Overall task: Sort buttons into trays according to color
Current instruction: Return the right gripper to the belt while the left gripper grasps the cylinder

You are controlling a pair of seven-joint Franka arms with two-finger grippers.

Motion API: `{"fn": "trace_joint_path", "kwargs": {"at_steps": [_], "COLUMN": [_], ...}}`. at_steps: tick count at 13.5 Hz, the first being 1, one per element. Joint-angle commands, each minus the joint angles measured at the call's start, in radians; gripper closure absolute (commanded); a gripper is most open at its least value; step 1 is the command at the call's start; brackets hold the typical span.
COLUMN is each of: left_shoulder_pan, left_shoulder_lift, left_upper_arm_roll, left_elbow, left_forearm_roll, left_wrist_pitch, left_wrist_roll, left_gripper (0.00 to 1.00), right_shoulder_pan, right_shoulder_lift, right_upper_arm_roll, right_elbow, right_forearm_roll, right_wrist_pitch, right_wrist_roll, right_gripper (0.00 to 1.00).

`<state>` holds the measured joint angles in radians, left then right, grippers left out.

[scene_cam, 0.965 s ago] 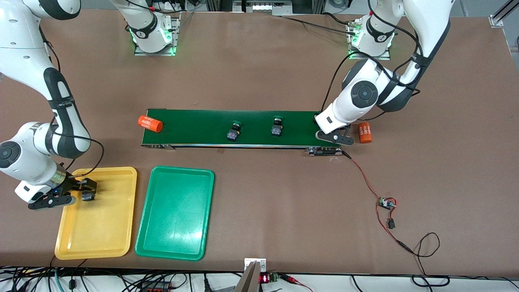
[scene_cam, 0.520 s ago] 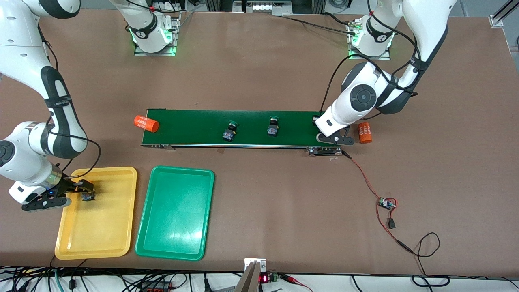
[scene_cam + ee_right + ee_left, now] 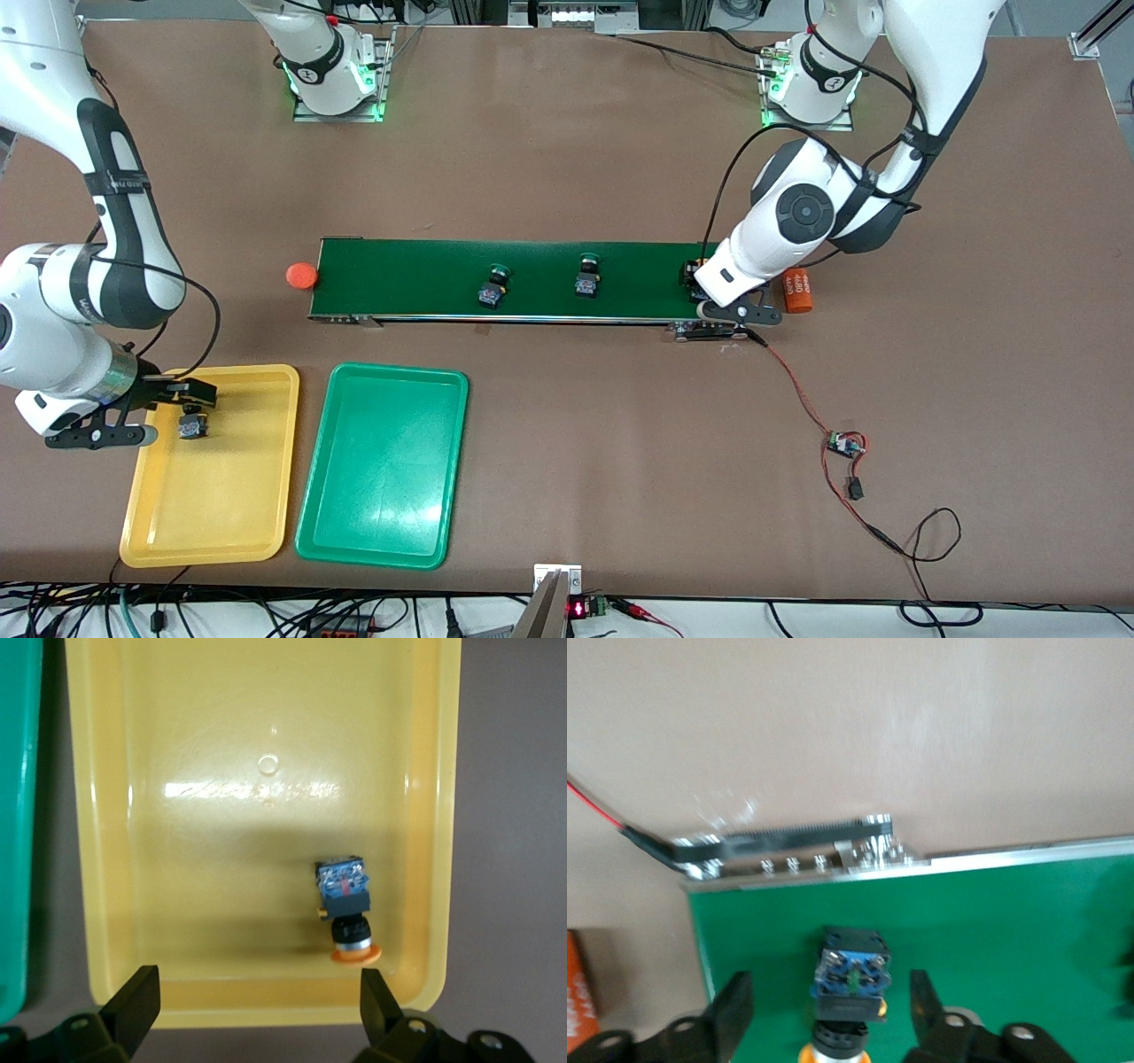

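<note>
So one yellow-capped black push-button (image 3: 346,908) lies in my yellow plastic tray (image 3: 257,532); three remain on the belt (image 3: 407,275); both pincers, right (image 3: 168,409) and left (image 3: 831,1014), spread.

1 yellow button (image 3: 191,427) in yellow tray (image 3: 221,540), 2 green buttons (image 3: 492,287) (on belt)

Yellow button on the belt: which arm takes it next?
Right, most likely. The left gripper has just set down the yellow button at its end of the conveyor belt. The right gripper hangs open over the yellow tray, its own button lying there.
</note>
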<state>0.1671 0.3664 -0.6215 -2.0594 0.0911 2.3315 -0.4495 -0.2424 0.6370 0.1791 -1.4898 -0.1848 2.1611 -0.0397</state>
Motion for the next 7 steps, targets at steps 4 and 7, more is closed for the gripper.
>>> {"fn": "trace_joint_path", "kwargs": {"at_steps": [4, 7], "left_shoulder_pan": [0.233, 0.34], "left_shoulder_lift": [-0.095, -0.089], "left_upper_arm_roll": [0.008, 0.008], "left_elbow": [-0.022, -0.054], "left_forearm_roll": [-0.021, -0.017], "left_wrist_pitch": [-0.104, -0.133], "left_wrist_roll": [0.093, 0.182], "left_gripper": [0.0, 0.0], "right_shoulder_pan": [0.031, 0.066], "right_shoulder_lift": [-0.086, -0.15], "right_upper_arm_roll": [0.003, 0.003], "right_elbow": [-0.024, -0.026], "right_forearm_roll": [0.014, 0.045], "right_wrist_pitch": [-0.118, -0.205], "right_wrist_roll": [0.043, 0.079], "right_gripper": [0.0, 0.0]}}
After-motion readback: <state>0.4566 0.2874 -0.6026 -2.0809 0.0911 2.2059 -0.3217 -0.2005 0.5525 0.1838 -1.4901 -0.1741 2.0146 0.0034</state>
